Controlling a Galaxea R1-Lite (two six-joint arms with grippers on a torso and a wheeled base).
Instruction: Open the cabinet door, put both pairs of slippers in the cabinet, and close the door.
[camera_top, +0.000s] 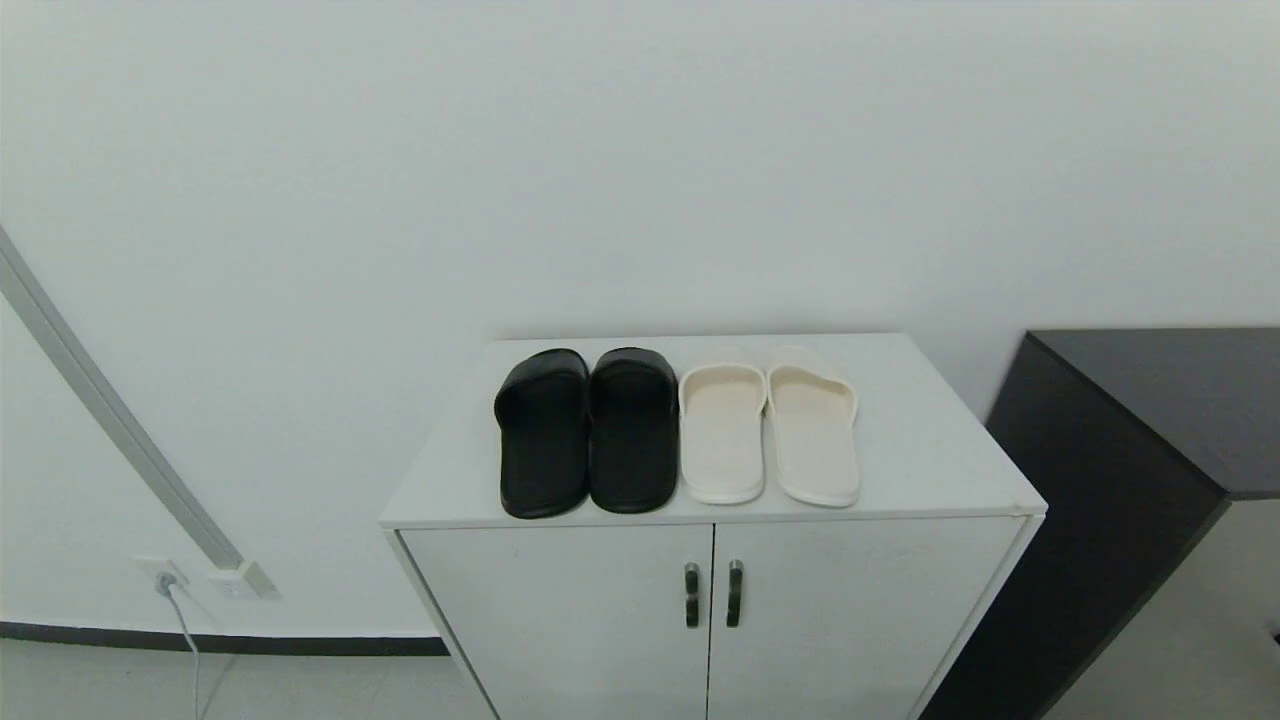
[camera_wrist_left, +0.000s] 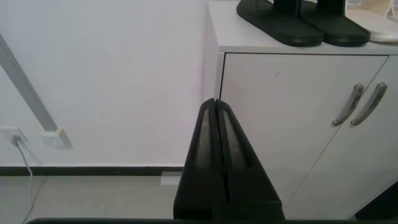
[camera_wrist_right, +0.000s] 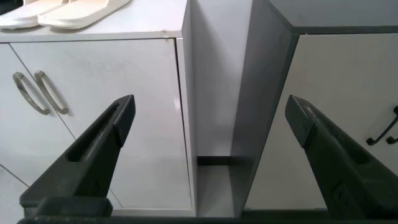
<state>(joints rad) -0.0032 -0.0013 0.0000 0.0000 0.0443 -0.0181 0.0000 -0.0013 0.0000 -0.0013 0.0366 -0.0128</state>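
Observation:
A white cabinet (camera_top: 560, 620) stands against the wall with both doors closed; two dark handles (camera_top: 711, 593) meet at the centre. On its top lie a black pair of slippers (camera_top: 588, 430) and a cream pair of slippers (camera_top: 768, 425), side by side, heels toward the front edge. My left gripper (camera_wrist_left: 216, 106) is shut, empty, held low off the cabinet's left front corner (camera_wrist_left: 219, 55). My right gripper (camera_wrist_right: 210, 118) is open wide, empty, facing the gap beside the cabinet's right side (camera_wrist_right: 214, 106). The handles (camera_wrist_right: 38, 92) appear in that view too.
A dark grey cabinet (camera_top: 1130, 470) stands close on the right, leaving a narrow gap to the white one. A wall socket with a plugged cable (camera_top: 170, 585) and a slanted cable duct (camera_top: 110, 410) are on the wall to the left.

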